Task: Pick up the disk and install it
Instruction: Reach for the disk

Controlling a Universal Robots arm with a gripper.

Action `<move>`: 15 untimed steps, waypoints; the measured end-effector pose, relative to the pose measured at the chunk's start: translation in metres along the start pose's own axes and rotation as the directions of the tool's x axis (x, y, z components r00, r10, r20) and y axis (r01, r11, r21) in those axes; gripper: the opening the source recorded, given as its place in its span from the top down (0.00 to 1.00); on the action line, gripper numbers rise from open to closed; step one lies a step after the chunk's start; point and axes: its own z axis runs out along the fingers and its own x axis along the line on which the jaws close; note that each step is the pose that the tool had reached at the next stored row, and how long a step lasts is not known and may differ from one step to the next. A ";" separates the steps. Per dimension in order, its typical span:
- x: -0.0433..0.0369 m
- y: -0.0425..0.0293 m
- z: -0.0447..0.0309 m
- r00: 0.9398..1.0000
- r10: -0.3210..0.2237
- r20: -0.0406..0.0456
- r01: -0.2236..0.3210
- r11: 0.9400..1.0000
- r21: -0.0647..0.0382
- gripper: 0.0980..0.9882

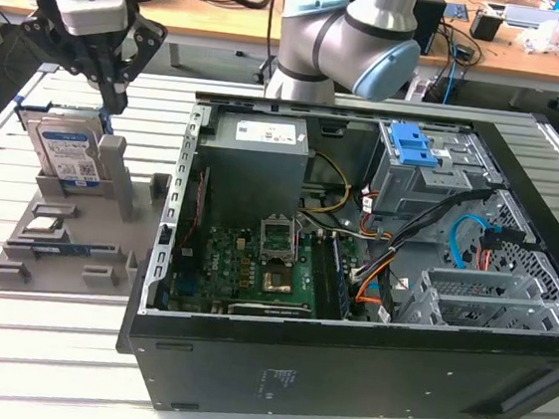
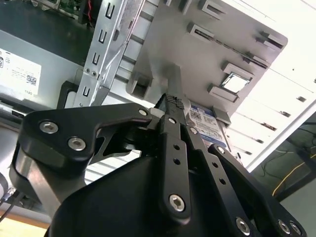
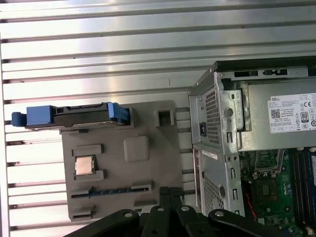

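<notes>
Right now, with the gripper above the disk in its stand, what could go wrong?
The gripper hangs shut over one end of the upright disk; coming down like this, it might strike the top edge instead of straddling it.
The disk sits slotted in the grey holder; an off-axis lift might drag the holder and its chip.
Cables cross the case near the drive cage and might snag the disk.
</notes>
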 end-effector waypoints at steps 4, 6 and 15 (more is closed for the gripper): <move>0.0095 -0.0007 -0.0002 1.000 0.000 0.000 0.000 1.000 0.000 1.00; 0.0136 -0.0010 -0.0003 1.000 0.000 0.000 0.000 1.000 0.000 1.00; 0.0390 -0.0029 -0.0010 1.000 0.000 0.000 0.000 1.000 0.000 1.00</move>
